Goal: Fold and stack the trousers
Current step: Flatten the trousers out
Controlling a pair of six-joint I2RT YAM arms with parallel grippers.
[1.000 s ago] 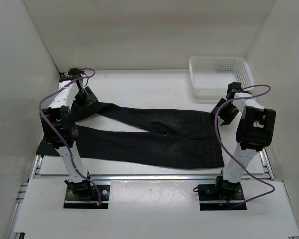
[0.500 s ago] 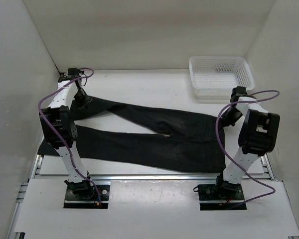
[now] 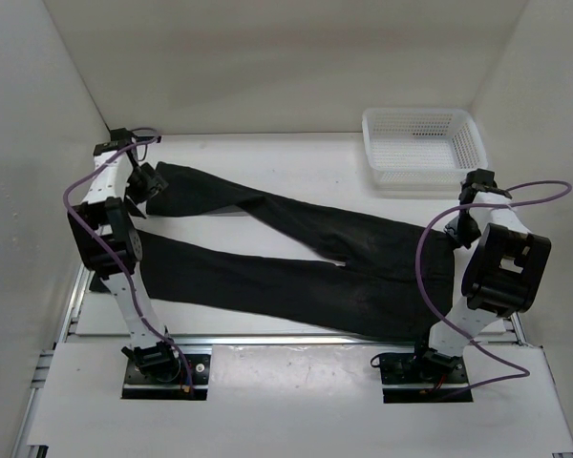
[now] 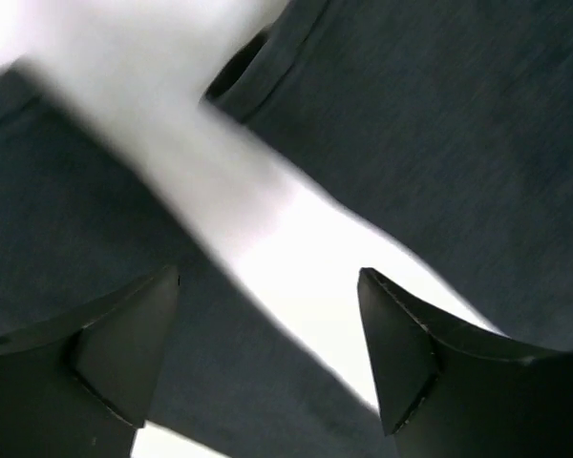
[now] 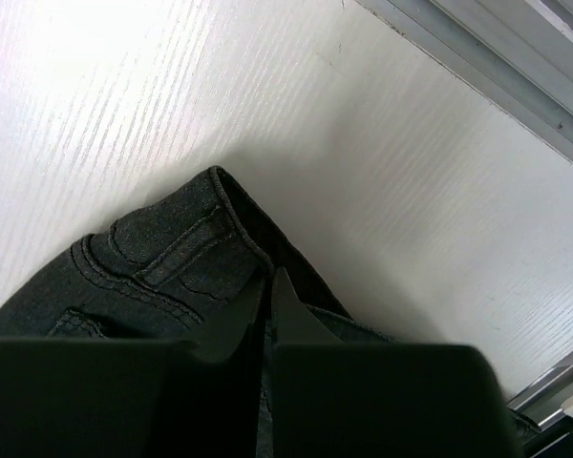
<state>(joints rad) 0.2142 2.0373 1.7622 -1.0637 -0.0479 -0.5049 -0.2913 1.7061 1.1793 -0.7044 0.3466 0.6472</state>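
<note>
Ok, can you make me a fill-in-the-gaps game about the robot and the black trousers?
The black fabric trousers lie on a white ___. The white plastic mesh basket sits in the far ___ corner. The right gripper is shut on the trousers' ___. The left gripper is not shut but ___.
Missing: table; right; waistband; open.

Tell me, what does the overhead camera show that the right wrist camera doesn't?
Only overhead: the whole trousers spread out with legs apart, the left arm, and the white basket. Only the right wrist: the waistband stitching up close, with the right gripper shut on its edge. Both: black trousers lying on the white table.
</note>
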